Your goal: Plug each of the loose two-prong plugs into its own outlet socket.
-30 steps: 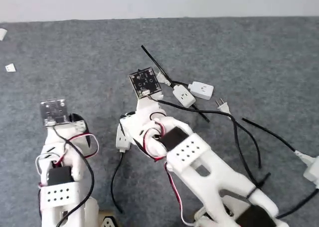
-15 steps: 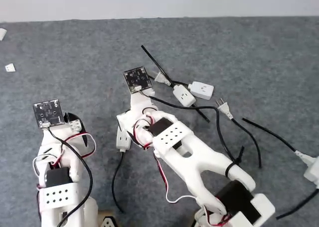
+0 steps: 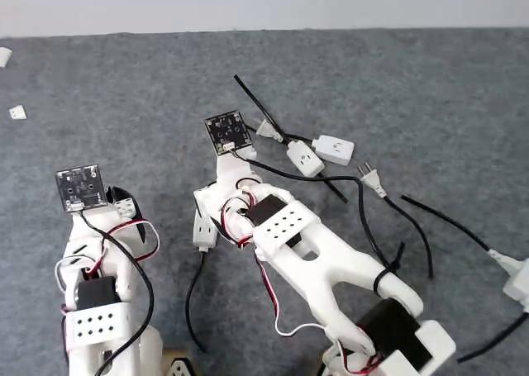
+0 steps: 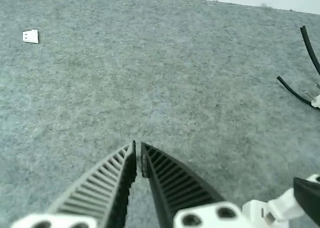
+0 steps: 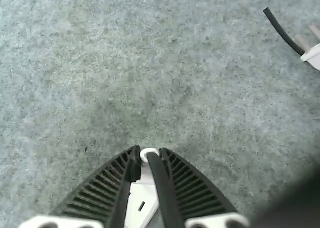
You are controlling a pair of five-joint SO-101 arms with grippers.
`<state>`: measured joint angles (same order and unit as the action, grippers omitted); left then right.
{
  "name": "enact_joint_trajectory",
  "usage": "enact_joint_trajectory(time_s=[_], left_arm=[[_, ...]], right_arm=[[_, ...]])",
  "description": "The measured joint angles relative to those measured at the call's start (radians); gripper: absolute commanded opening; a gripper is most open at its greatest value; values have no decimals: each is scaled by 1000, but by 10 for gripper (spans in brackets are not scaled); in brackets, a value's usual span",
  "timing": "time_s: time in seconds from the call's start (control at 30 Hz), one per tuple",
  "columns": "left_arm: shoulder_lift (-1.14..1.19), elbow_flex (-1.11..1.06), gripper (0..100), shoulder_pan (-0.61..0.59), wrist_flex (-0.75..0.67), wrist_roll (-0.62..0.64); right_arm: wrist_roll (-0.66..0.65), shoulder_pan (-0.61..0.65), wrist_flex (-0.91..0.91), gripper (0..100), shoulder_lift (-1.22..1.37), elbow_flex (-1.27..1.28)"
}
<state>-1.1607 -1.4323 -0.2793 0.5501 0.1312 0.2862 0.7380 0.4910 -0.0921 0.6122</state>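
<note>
Nearest, at the left gripper: pinched to a sliver, gripping nothing, above bare grey carpet. At the right gripper: cannot tell whether it holds a plug, a socket or nothing; below it, a white socket lying on the carpet. Farther out, on the carpet: a white two-prong plug, prongs bare, near two white sockets. At the high view's right edge: a further socket, cut off.
</note>
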Motion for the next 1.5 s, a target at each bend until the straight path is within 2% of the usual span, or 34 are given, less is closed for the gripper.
enact_joint_trajectory(time_s=[0.17, 0.23, 0.43, 0.57, 0.77, 0.87, 1.0, 1.23, 1.5], left_arm=[[0, 0, 16, 28, 20, 0], [0, 0, 19, 52, 48, 0], [21, 0, 186, 80, 68, 6], [157, 37, 202, 112, 106, 21], [454, 157, 202, 144, 106, 25], [597, 229, 202, 173, 114, 25], [721, 338, 202, 212, 207, 31], [689, 376, 205, 348, 295, 31], [588, 307, 206, 436, 284, 61]], right_arm=[[2, -3, 12, 8, -2, -2], [3, -14, 71, 8, -32, -2], [-34, -57, 256, 8, -184, 0], [-77, -104, 353, 8, -213, -6], [-104, -163, 583, 8, -212, -153], [-106, -183, 638, 8, -155, -222], [-106, -193, 715, 8, -37, -328], [-107, -238, 767, 8, 97, -451], [-110, -252, 773, 8, 100, -463]])
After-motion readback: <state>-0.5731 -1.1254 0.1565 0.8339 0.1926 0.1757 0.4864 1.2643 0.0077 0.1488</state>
